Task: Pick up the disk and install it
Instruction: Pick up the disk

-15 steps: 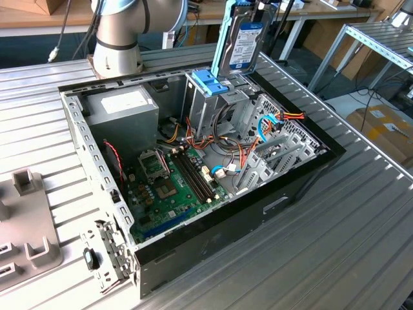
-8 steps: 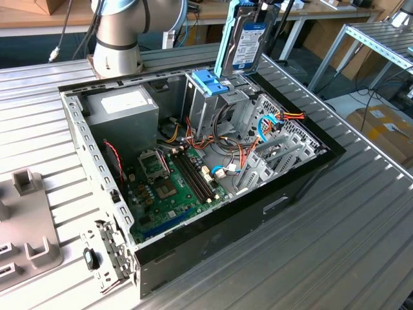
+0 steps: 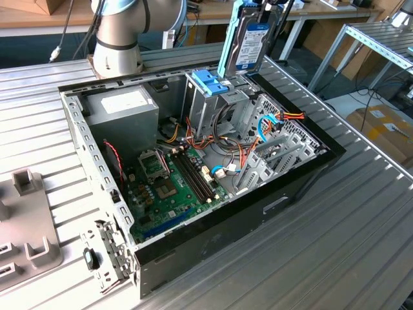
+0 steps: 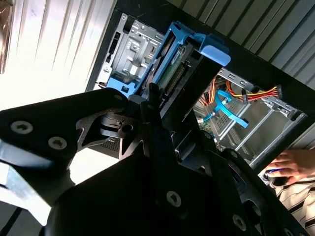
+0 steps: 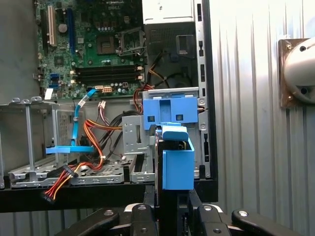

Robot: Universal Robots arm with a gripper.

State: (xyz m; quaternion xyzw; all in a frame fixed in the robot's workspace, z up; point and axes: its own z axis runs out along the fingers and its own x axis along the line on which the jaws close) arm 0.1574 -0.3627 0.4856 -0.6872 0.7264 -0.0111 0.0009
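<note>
The disk is pinched on edge between the fingers - gripper clamped on its two flat faces at one end, the free end with the light-blue carrier rail pointing away from the wrist toward the open computer case. In the exterior view the disk hangs in the air, touching nothing, long axis close to vertical with a slight lean, label face toward the camera, over the far wall of the case. Key relation: the drive cage with its blue latch lies below the disk and a bit toward the exterior view's left, so the disk looks near the bay but not over it. In the first wrist view the carrier end sits in front of the blue latch, roughly in line with it - the disk's edge runs parallel to the cage's side plates. Further out: thin blue cables and orange-red wiring just beside the cage, the motherboard on the case floor, the ribbed metal surface under everything. A person's hand rests outside the case in the second wrist view. Hard to make out: actual pad contact is hidden behind the gripper body, the held end of the disk is cut off in the exterior view, and the slot interior and the gap from disk to cage can't be judged.
</note>
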